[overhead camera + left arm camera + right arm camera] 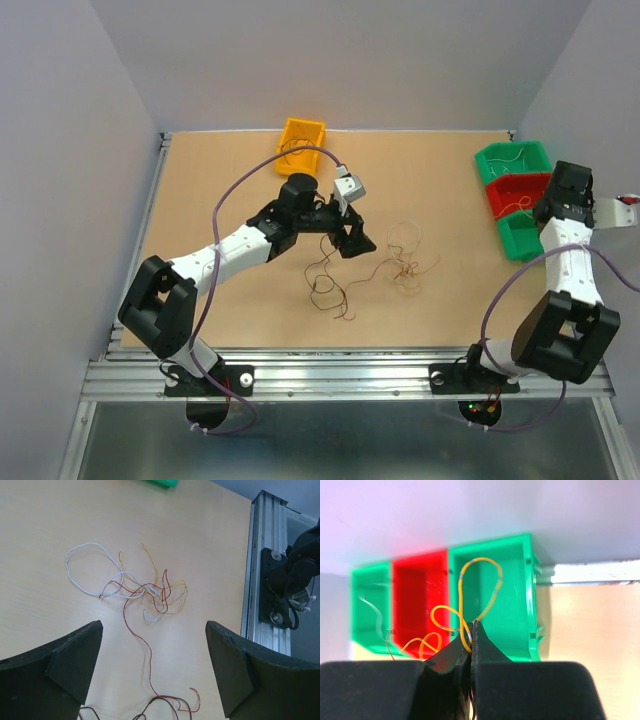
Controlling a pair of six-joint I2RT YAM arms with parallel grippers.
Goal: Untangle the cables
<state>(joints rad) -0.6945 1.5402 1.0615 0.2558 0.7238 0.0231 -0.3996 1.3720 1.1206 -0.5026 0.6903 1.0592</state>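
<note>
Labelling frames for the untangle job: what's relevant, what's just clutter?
Job: tangle; yellow wire, pinched in right tool; left tool, open.
Clutter: orange bin; green bins; red bin.

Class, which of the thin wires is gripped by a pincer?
The yellow wire pinched in the right pincer, looping up before the green bin. The white wire and red wire lie loose on the table beneath the open left pincer.
</note>
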